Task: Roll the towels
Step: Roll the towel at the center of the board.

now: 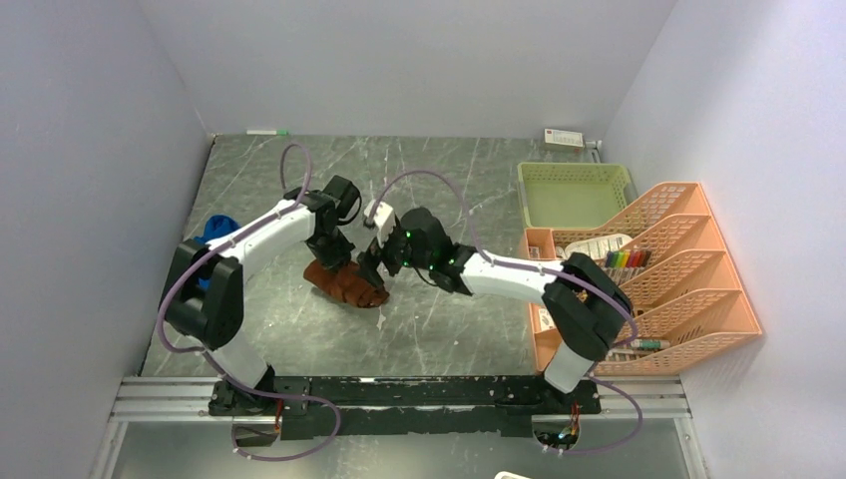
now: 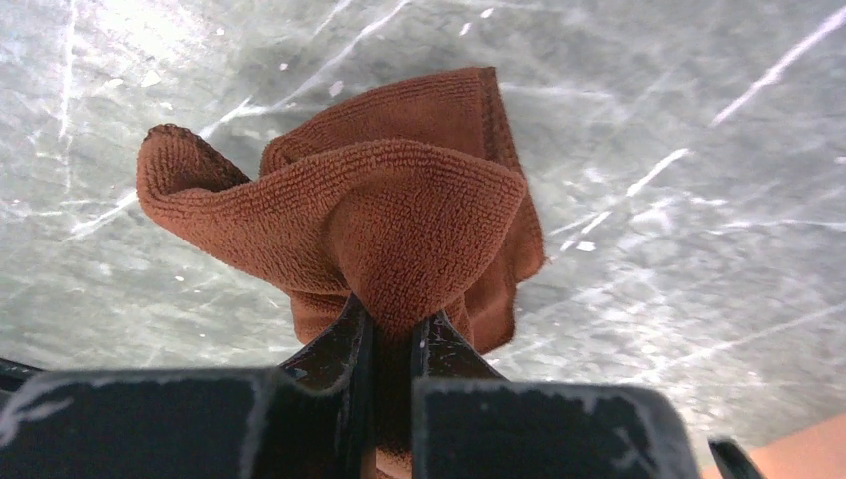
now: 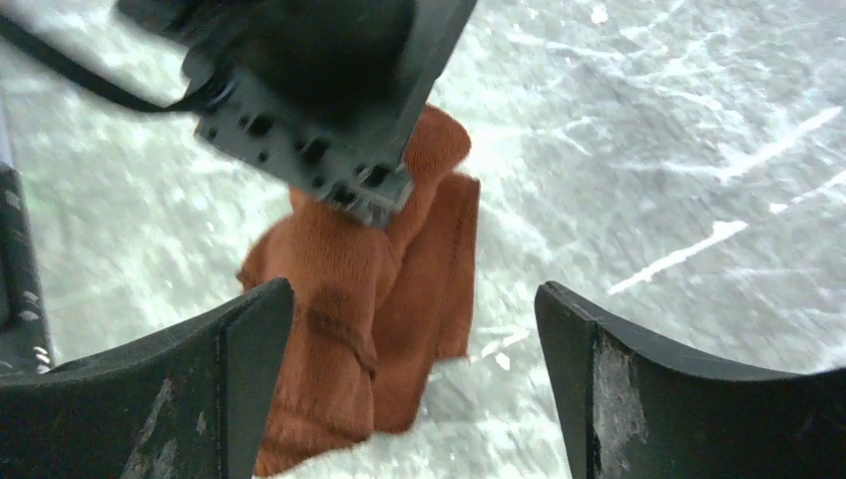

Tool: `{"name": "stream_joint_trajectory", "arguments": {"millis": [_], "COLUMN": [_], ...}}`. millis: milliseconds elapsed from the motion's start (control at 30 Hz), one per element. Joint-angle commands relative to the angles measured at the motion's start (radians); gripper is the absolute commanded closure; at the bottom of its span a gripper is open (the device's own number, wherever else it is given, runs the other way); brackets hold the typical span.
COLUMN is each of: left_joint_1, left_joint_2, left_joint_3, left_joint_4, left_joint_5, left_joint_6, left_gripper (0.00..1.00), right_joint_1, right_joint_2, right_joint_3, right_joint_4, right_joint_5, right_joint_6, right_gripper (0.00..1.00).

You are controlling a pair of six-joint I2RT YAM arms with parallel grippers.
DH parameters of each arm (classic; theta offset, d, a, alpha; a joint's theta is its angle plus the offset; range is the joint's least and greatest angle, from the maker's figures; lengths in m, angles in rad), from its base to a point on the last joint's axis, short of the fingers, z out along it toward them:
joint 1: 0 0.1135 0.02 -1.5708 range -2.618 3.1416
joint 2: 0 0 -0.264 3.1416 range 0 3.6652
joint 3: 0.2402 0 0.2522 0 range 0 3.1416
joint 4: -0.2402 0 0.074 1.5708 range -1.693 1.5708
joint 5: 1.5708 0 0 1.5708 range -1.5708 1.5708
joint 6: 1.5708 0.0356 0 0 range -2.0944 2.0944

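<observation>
The rust-brown towel (image 1: 344, 282) lies bunched on the grey marble table, left of centre. My left gripper (image 1: 336, 261) is shut on a fold of it. In the left wrist view the cloth (image 2: 399, 200) rises in a peak pinched between the fingers (image 2: 391, 317). My right gripper (image 1: 373, 267) stands open just right of the towel; in its wrist view the jaws (image 3: 411, 299) are wide apart, the towel (image 3: 339, 309) hangs beside the left finger, and the left gripper's body (image 3: 299, 80) is above it. The blue towel (image 1: 217, 230) lies crumpled at the left wall, partly behind the left arm.
A green basket (image 1: 574, 193) stands at the back right. An orange tiered file rack (image 1: 688, 269) with markers and small items runs along the right side. A white box (image 1: 564, 138) and a pen (image 1: 267, 132) lie at the back wall.
</observation>
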Motion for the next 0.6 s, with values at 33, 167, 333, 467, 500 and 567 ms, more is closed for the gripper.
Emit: {"name": "stream_joint_trajectory", "arguments": {"millis": [33, 167, 333, 467, 500, 567], "left_joint_1": [-0.002, -0.002, 0.001, 0.007, 0.008, 0.011], "left_joint_2": [0.070, 0.123, 0.162, 0.203, 0.211, 0.228], "left_joint_3": [0.002, -0.003, -0.017, -0.031, -0.035, -0.042], "left_joint_4": [-0.065, -0.068, -0.057, -0.051, -0.050, -0.050], "left_joint_5": [0.026, 0.040, 0.042, 0.072, 0.077, 0.088], "left_joint_6": [0.055, 0.059, 0.056, 0.056, 0.054, 0.050], "left_gripper": [0.93, 0.93, 0.93, 0.93, 0.93, 0.93], "right_joint_1": [0.124, 0.175, 0.221, 0.249, 0.255, 0.266], "right_joint_2": [-0.083, -0.078, -0.063, -0.052, -0.043, -0.016], "right_joint_3": [-0.131, -0.128, -0.093, -0.042, -0.021, 0.044], "right_joint_4": [0.021, -0.008, -0.048, -0.106, -0.127, -0.172], "right_joint_5": [0.331, 0.324, 0.315, 0.289, 0.282, 0.281], "right_joint_6": [-0.294, -0.307, -0.242, -0.181, -0.161, -0.133], "right_gripper": [0.09, 0.09, 0.08, 0.08, 0.08, 0.08]}}
